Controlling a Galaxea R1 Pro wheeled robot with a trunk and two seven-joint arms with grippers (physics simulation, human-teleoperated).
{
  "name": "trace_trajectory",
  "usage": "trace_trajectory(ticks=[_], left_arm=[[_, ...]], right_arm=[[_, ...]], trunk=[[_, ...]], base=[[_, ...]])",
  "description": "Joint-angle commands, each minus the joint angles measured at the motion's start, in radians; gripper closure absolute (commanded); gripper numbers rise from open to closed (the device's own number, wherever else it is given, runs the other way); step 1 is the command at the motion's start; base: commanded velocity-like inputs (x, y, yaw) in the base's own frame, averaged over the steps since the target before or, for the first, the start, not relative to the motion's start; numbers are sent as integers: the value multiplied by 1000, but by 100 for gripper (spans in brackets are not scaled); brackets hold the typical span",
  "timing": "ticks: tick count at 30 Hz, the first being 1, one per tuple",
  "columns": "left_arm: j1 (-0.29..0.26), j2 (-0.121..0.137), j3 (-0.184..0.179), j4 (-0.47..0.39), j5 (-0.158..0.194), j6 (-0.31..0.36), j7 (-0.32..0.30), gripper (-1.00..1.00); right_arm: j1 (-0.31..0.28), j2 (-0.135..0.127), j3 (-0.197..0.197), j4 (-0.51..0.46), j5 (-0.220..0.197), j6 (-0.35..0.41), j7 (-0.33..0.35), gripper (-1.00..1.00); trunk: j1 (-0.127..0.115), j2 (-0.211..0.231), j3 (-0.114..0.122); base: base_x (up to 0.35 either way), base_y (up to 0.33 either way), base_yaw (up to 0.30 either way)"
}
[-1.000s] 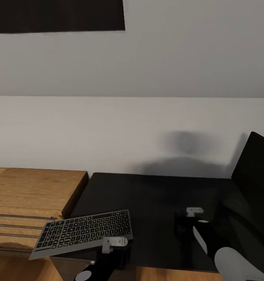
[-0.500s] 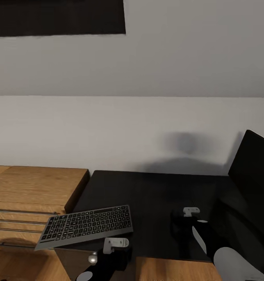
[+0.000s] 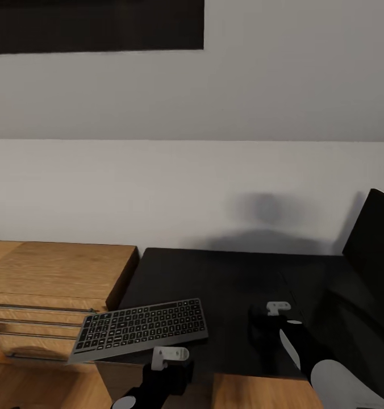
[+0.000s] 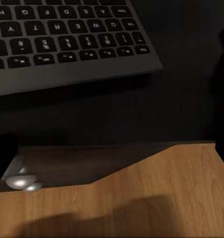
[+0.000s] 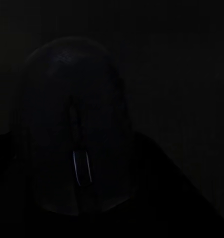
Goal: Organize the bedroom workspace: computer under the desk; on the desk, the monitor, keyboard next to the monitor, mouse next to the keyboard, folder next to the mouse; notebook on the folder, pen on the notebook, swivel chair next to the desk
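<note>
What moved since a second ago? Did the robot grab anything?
Mostly the camera turned, so everything slid right in the head view. The keyboard still lies on the desk, its end poking past the edge. The left gripper and right gripper kept their places. Nothing was visibly grabbed or dropped.

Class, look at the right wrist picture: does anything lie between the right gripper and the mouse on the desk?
Nothing visible does. The mouse sits directly ahead of the wrist camera on the dark desk, with no object across it. The picture is too dark to show the jaws.
</note>
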Motion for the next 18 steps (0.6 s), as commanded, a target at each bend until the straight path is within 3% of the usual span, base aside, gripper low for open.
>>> trace_trajectory(ticks=[1,18], left_arm=[[0,0,-1,-1,11,3,9,-100],[0,0,-2,-1,11,3,9,-100]], right_arm=[[1,2,-4,15,-3,7,7,100],[1,8,-1,29,-2,-11,7,100]], trunk=[[0,-1,-1],[0,-1,-1]], base=[[-63,207,0],[-12,122,0]])
